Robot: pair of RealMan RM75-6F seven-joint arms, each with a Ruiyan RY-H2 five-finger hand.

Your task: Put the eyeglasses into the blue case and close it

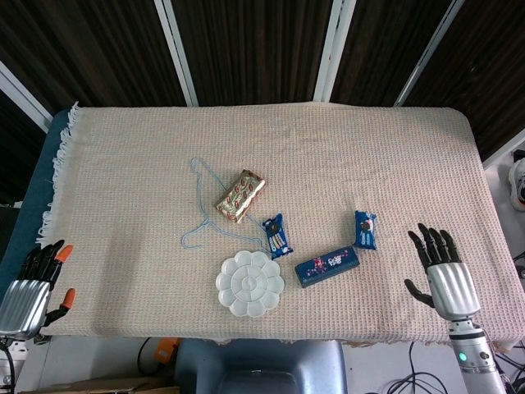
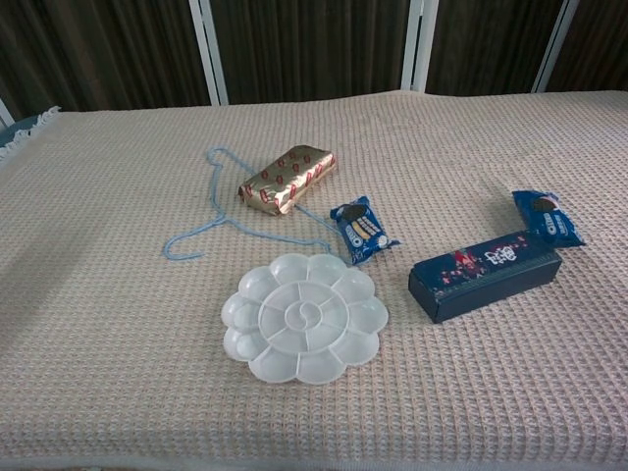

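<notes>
The blue case [image 1: 327, 266] [image 2: 485, 275] lies closed on the beige cloth, right of the white palette. No eyeglasses show in either view. My right hand [image 1: 443, 271] hovers with fingers spread at the table's front right, well to the right of the case and holding nothing. It is outside the chest view. My left hand [image 1: 33, 281] hangs off the table's front left corner, fingers apart and empty.
A white flower-shaped palette [image 1: 250, 283] [image 2: 302, 316] sits left of the case. Two blue cookie packets [image 1: 276, 236] [image 1: 366, 229] lie near it. A gold wrapped bar [image 1: 240, 195] and a light blue hanger [image 1: 200, 209] lie further back on the cloth [image 1: 123, 180].
</notes>
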